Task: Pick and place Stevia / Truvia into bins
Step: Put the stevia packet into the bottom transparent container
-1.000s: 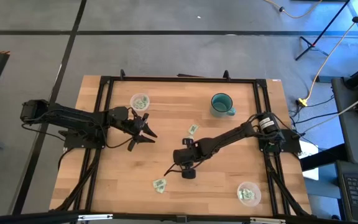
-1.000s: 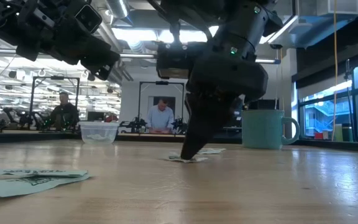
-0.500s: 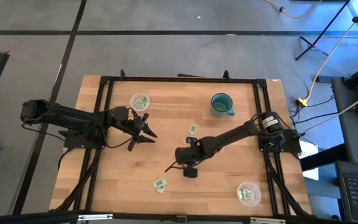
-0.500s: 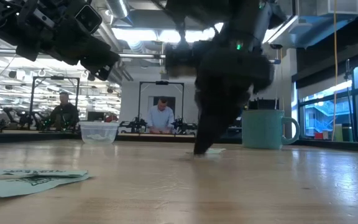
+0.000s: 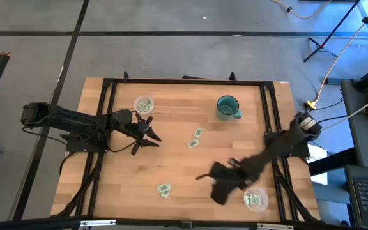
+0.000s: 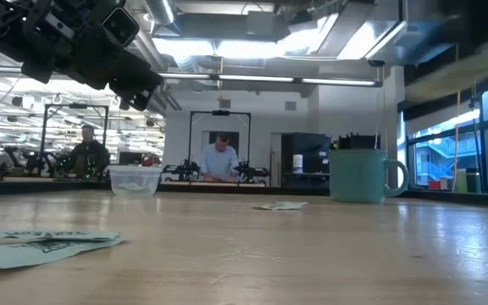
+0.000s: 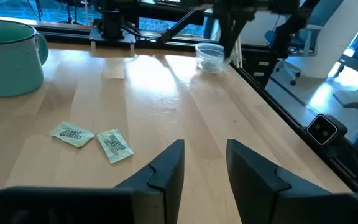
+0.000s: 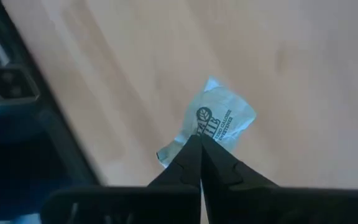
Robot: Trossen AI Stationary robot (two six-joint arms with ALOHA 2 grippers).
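My right gripper [image 8: 199, 142] is shut on one white-and-green Stevia sachet [image 8: 221, 119]. In the high view it [image 5: 202, 176] shows blurred over the near right part of the table, left of the right clear cup [image 5: 255, 199], which has sachets in it. My left gripper [image 5: 147, 145] hangs open near the left cup [image 5: 144, 103], which also holds sachets, and touches nothing. Loose sachets lie flat on the wood: two mid-table [image 5: 199, 133] [image 5: 192, 144], also seen in the left wrist view [image 7: 73, 134] [image 7: 115, 145], and two overlapping near the front [image 5: 164, 189]. My right gripper pinches the sachet by one crumpled edge [image 8: 196, 132] between its two shut fingertips. The rest of the packet sticks out past the fingertips, bent. It is lifted clear of the table.
A teal mug [image 5: 227, 107] with a handle stands at the far side, right of centre. A black frame [image 5: 107, 128] runs along the table's sides. Bare wood lies between the left gripper and the front sachets. People sit in the room beyond the table [image 6: 220, 159].
My right gripper, which had its fingers down on a sachet at mid-table, has risen with it and swung quickly toward the near right, toward the right cup, leaving the low view. The sachet has come off the table. The left arm has kept still.
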